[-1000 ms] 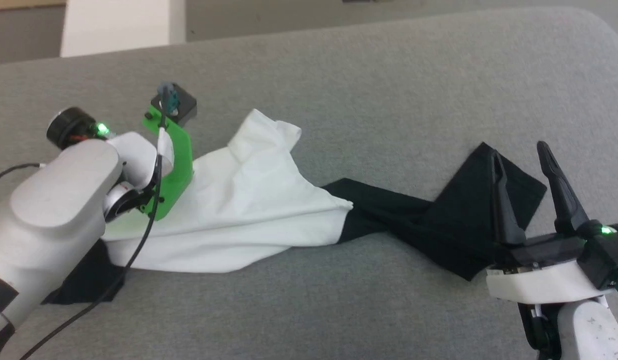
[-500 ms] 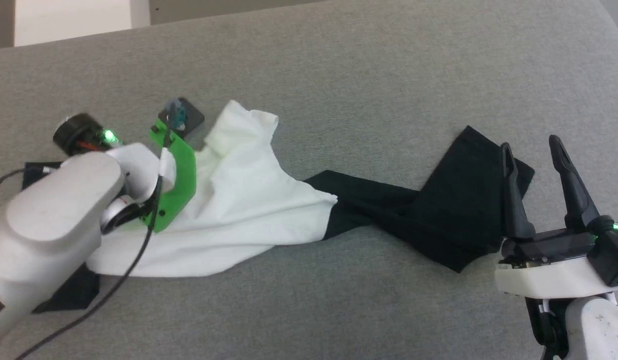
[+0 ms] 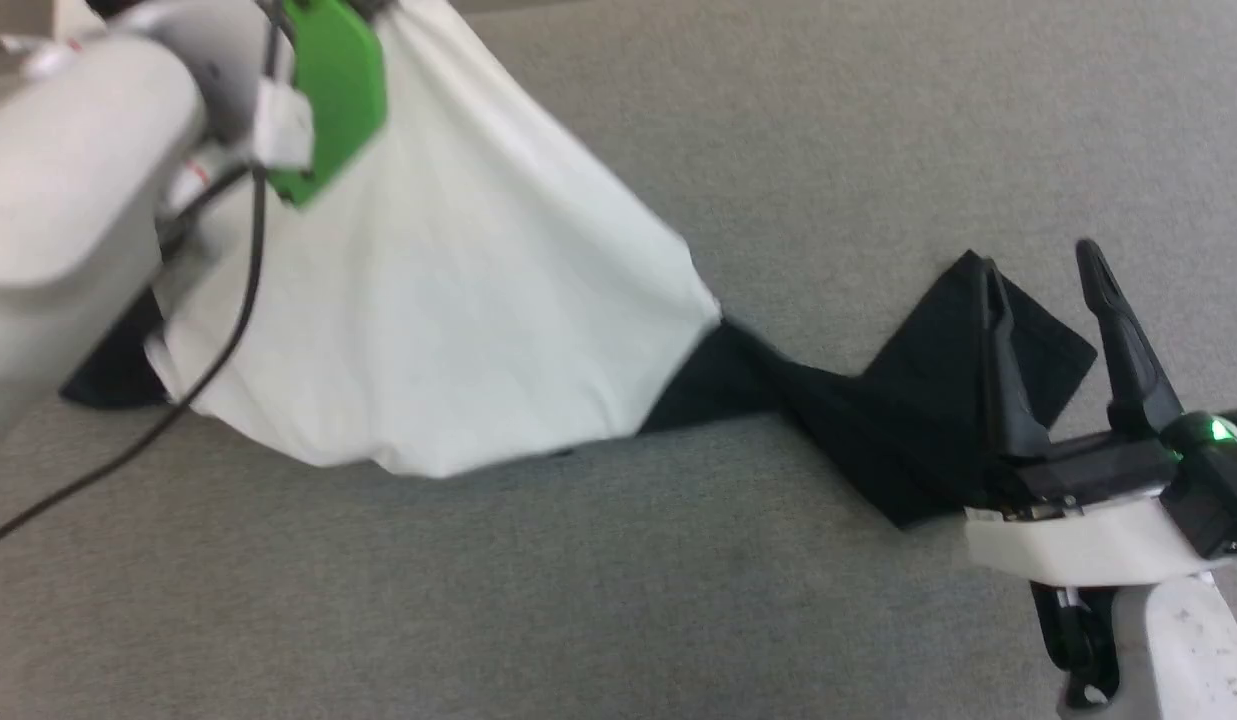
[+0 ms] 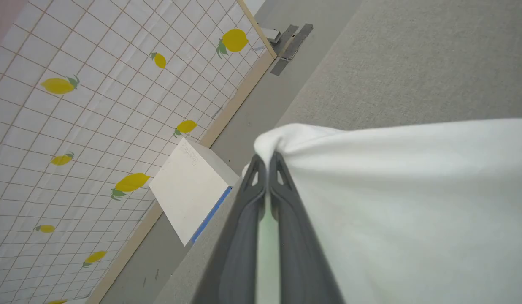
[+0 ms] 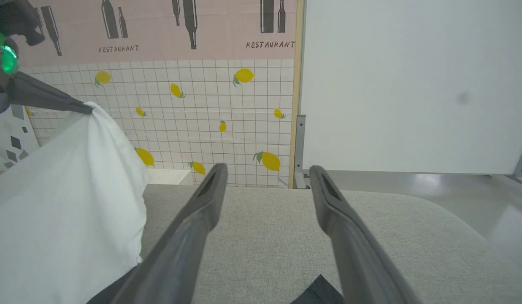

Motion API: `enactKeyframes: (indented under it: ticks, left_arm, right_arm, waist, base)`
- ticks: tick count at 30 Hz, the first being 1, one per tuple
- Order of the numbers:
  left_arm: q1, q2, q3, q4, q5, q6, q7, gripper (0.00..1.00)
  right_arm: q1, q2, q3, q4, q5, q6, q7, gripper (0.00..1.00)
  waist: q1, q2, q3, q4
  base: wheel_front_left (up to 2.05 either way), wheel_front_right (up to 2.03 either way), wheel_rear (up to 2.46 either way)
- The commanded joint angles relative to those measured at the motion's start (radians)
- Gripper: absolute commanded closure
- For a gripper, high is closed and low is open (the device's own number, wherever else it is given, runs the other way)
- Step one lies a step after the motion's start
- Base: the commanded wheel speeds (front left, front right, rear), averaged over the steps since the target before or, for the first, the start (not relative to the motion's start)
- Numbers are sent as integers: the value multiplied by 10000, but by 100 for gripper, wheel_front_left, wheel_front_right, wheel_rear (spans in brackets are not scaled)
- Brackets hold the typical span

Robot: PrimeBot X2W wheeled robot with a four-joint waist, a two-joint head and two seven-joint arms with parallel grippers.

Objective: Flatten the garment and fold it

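Before you, the grey cloth-covered table (image 3: pixel 878 150) spreads across the frame. Over it runs the thin white T-shirt with black sleeves (image 3: pixel 458 300), its white body raised like a tent at the upper left and one black sleeve lying flat at the right. Your left gripper (image 4: pixel 267 158) is clamped on a white fold, fingers together. Your right gripper (image 3: pixel 1038 262), at the lower right, stands with its fingers apart over the sleeve, well clear of it.

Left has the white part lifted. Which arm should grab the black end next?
Right. The right tool is open high above the black end of the garment, while the left tool is shut on its white part, holding it up.
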Motion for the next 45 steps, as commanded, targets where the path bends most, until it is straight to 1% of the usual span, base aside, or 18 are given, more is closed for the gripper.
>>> enactKeyframes:
  ticks: [1,6,11,15,17,21,22,23,24,26,28,30,33,35,37,40,43,45]
  left_arm:
    - [-301,-131,43,543,258,65,-299,100]
    - [-672,-595,-28,2841,1117,189,-1420,100]
    - [-400,-903,-79,4748,1371,275,-2322,100]
    - [249,-1196,-138,5874,1037,77,-2034,100]
    - [409,-1299,-157,6182,875,20,-1996,100]
    - [503,-1487,-176,6493,645,-18,-2344,100]
    - [508,-1547,-172,6529,579,-21,-2475,97]
    - [497,-1609,-154,6561,484,-23,-2635,26]
    - [489,-1674,-151,6550,422,-24,-2788,0]
    - [445,-1784,-110,6499,281,-25,-3237,0]
    - [344,-1857,-27,6532,286,-24,-3931,0]
    - [352,-1949,57,6553,316,94,-4674,0]
    - [534,-2060,463,6433,113,485,-5702,0]
    - [765,-2037,871,6126,-69,812,-5960,0]
    - [1065,-1935,1443,5362,-110,1268,-6021,0]
    - [2009,-1489,2622,3528,195,2181,-6030,0]
    - [3656,-963,4031,1533,700,3291,-6032,0]
    - [4871,-788,4929,365,981,3958,-6033,0]
  right_arm:
    - [-266,21,103,-86,94,-15,-49,0]
    - [-540,21,178,-193,386,-15,-49,0]
    - [-693,21,192,-260,597,-15,-49,0]
    - [-720,21,134,-250,607,-15,-49,0]
    - [-752,22,106,-257,550,-15,-49,0]
    - [-787,22,56,-322,319,-15,-49,0]
    - [-784,22,15,-334,259,-15,-49,0]
    - [-771,22,-10,-346,164,-15,-49,0]
    - [-748,22,-44,-353,89,-15,-49,0]
    - [-690,22,-64,-378,-116,-15,-49,0]
    - [-668,22,-75,-439,-255,-15,-49,0]
    - [-679,-58,-59,-507,-296,-15,-49,0]
    - [-825,-490,110,-599,-259,-15,-49,0]
    - [-960,-876,323,-568,-198,-15,-49,0]
    - [-1143,-1293,554,-492,-105,-15,-49,0]
    - [-1469,-1947,976,-271,149,-15,-49,0]
    - [-1840,-2797,1695,205,558,-15,-49,0]
    - [-2136,-3420,2237,674,902,-15,-19,0]
  waist:
    - [-1,0,1068,-974]
    - [-1,0,1889,-1757]
    - [-1,0,2297,-2179]
    - [-1,0,2295,-2192]
    - [-1,0,2189,-2110]
    - [-1,0,1769,-1807]
    - [-1,0,1621,-1699]
    - [-1,0,1441,-1568]
    - [-1,0,1267,-1439]
    - [-1,0,889,-1150]
    - [-1,0,491,-861]
    - [-1,0,47,-551]
    - [-1,0,-555,-74]
    - [-1,0,-866,219]
    - [-1,0,-1148,548]
    - [-1,0,-1459,994]
    - [-1,0,-1772,1381]
    - [-1,0,-1955,1614]
  base:
    - [0,0,0]
    - [0,0,0]
    - [0,0,0]
    - [0,0,0]
    - [0,0,0]
    - [0,0,0]
    - [0,0,0]
    - [0,0,0]
    - [0,0,0]
    - [0,0,0]
    - [0,0,0]
    - [0,0,0]
    - [0,0,0]
    - [0,0,0]
    - [0,0,0]
    - [0,0,0]
    - [0,0,0]
    - [0,0,0]
